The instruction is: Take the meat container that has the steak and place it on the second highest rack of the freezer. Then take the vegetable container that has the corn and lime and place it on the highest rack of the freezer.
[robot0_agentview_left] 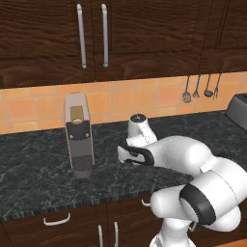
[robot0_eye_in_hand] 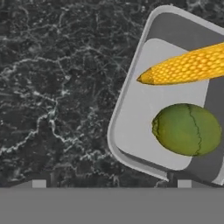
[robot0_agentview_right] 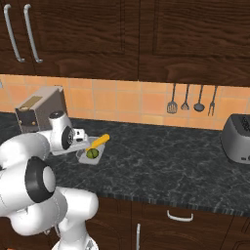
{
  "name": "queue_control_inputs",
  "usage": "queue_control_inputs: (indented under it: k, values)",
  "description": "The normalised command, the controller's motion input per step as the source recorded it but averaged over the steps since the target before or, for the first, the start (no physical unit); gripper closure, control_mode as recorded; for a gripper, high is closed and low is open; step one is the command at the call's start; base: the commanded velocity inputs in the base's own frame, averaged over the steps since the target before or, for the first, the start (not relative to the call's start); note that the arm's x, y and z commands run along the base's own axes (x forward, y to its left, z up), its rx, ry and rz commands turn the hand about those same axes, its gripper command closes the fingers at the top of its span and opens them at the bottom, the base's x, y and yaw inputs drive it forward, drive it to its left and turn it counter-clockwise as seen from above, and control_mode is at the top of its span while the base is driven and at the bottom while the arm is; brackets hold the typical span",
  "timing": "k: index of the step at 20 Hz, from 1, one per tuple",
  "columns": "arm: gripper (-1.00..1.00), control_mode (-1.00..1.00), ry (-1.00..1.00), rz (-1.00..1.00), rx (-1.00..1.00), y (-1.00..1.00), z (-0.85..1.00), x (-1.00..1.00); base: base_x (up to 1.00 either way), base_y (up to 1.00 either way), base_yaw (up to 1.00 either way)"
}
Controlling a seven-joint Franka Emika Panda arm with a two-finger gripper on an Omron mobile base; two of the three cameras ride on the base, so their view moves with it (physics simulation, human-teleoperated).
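Veg container (robot0_eye_in_hand: 131,109) with corn (robot0_eye_in_hand: 188,68) and lime (robot0_eye_in_hand: 187,129) sits on the tabletop (robot0_eye_in_hand: 52,87); fingers (robot0_eye_in_hand: 111,183) hover spread wide at its rim, so it's the pickup step; next, close on that rim.

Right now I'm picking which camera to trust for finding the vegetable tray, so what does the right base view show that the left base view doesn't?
Right base view alone: the pale grey vegetable tray holding the slim yellow corn cob and small round green lime, beside the arm's white hand. Also more of the silver-grey toaster.

Left base view alone: the front of the tall grey coffee machine and the drawer handle under it.

Both: the black marbled counter, orange tiled backsplash, hanging utensils, dark wooden cabinets.
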Motion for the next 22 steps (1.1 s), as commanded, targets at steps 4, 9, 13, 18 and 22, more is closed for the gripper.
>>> queue_control_inputs:
  k: [4,9,13,18,22]
  values:
    - [-1.00,-1.00,0.00,0.00,0.00,0.00,-0.27,0.19,0.00,0.00,0.00]
    - [-1.00,-1.00,0.00,0.00,0.00,0.00,-0.25,0.29,0.00,0.00,0.00]
    - [-1.00,-1.00,0.00,0.00,0.00,0.00,-0.28,0.14,0.00,0.00,0.00]
    - [-1.00,-1.00,0.01,0.00,0.00,0.01,-0.33,0.02,0.00,0.00,0.00]
    - [-1.00,-1.00,0.01,0.00,0.00,0.01,-0.31,0.02,0.00,0.00,0.00]
